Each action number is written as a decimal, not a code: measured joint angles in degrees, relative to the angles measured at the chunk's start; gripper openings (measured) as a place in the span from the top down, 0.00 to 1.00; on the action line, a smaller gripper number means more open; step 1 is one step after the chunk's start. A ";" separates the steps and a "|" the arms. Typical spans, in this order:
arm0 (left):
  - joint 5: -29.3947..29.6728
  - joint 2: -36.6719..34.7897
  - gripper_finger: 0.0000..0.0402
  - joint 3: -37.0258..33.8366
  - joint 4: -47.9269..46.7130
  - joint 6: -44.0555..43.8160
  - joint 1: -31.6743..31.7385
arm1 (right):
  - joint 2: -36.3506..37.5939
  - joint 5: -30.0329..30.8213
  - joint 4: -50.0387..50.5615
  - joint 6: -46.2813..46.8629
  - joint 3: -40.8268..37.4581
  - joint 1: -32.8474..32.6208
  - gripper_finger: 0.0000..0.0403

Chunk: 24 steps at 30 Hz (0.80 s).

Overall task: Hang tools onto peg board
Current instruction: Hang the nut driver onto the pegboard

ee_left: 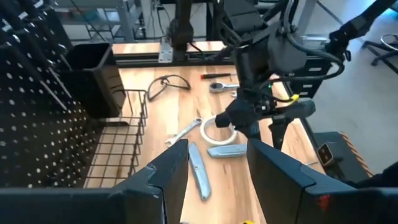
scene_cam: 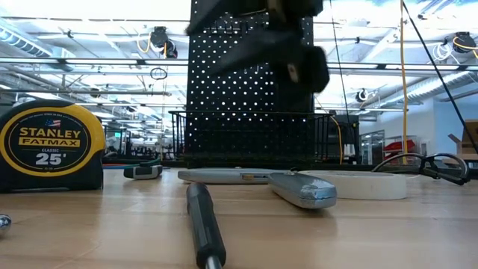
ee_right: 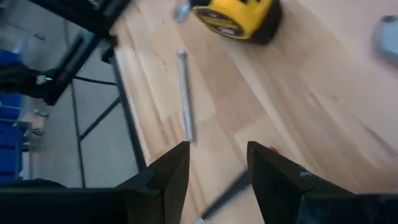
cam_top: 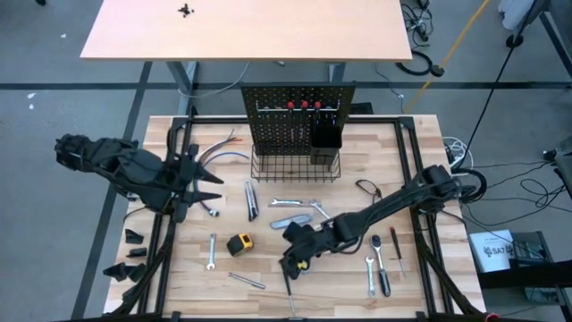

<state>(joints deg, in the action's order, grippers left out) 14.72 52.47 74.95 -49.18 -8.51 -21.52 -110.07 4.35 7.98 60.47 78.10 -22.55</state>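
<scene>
Light wood tabletop (cam_top: 420, 152) inside black frame (cam_top: 413, 170). Second desk (cam_top: 250, 31) behind, small black object (cam_top: 185, 11) on it. Cables (cam_top: 523, 192) on grey floor, right side.

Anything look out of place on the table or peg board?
Nothing damaged or spilled. The peg board stands upright with red-handled screwdrivers hung on it. Most tools still lie loose on the table: tape measure, utility knife, wrenches. Right gripper hovers with jaws open; left gripper moves.

Wood table (cam_top: 179, 268): tape measure (cam_top: 239, 243), wrenches (cam_top: 212, 251), peg board (cam_top: 298, 125).
</scene>
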 joint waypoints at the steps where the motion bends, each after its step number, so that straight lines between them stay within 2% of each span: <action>1: -0.36 -0.28 0.59 -0.47 0.05 -0.05 0.00 | -0.28 0.02 -1.37 -0.46 -0.01 -0.04 0.62; 5: -1.78 -0.48 0.59 -1.26 1.83 -0.20 0.00 | -0.51 -0.05 -2.68 -1.60 0.03 0.17 0.62; 11: -9.46 1.98 0.59 -7.51 6.30 -0.07 0.00 | 3.59 -0.98 -1.54 -6.83 0.01 0.82 0.62; 15: -12.72 7.53 0.59 -10.31 9.41 2.99 0.00 | 8.35 1.79 4.13 -9.89 0.01 1.06 0.62; 21: -17.83 19.38 0.59 -10.46 17.82 10.68 0.15 | 16.84 8.27 17.78 -12.47 0.03 0.76 0.62; 24: -21.42 25.00 0.59 -10.46 22.31 12.82 0.77 | 20.46 9.35 22.64 -13.62 0.03 0.31 0.62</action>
<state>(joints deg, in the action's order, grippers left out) -6.69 77.47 64.49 -26.87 4.31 -20.74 -89.62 13.69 30.62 46.86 78.13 -22.24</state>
